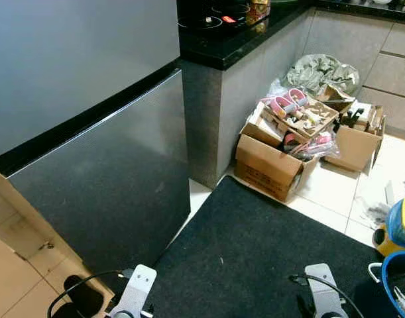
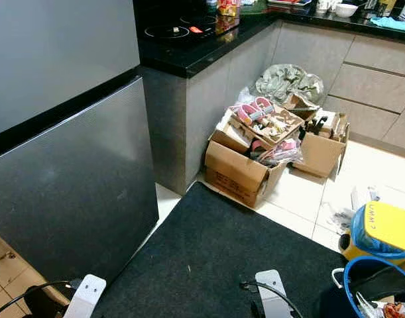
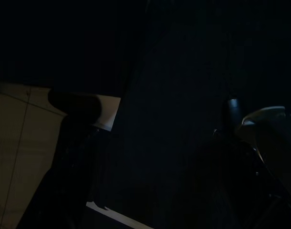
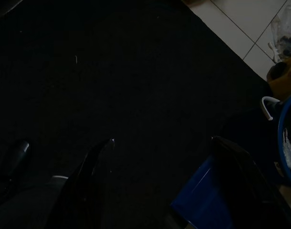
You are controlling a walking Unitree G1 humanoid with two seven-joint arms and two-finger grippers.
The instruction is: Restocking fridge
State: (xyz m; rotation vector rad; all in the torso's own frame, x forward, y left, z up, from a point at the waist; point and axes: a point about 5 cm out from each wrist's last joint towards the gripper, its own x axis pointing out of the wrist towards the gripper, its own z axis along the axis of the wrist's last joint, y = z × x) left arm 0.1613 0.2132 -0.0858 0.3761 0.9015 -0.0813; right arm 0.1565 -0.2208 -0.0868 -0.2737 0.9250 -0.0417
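You face the closed fridge [image 1: 89, 132] from the black mat [image 1: 255, 258], both arms hanging idle: right gripper [image 4: 159, 181] fingers apart over the mat, left gripper [image 3: 150, 157] too dark to tell. Turning right, you risk clipping the blue bucket [image 2: 378, 285] and overflowing cardboard boxes [image 1: 275, 159].

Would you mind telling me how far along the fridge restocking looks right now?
Nothing looks done yet: the grey fridge stands closed. Nothing is in hand either; the left gripper and right gripper hang low over the black mat, the right one open and empty. Opening the fridge and loading items remain.
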